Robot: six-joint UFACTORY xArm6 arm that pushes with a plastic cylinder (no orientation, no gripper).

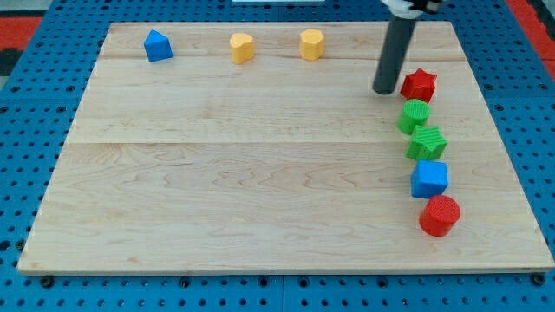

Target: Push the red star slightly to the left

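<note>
The red star (419, 84) lies near the board's right edge, toward the view's top. My tip (384, 90) rests on the board just to the left of the red star, close to it, with a small gap or light contact; I cannot tell which. Below the star a column of blocks runs down the right side: a green cylinder (414, 115), a green star-like block (427, 142), a blue cube (429, 178) and a red cylinder (440, 215).
Along the view's top stand a blue block (158, 45), a yellow block (242, 48) and a second yellow block (312, 43). The wooden board (260, 173) sits on a blue perforated base.
</note>
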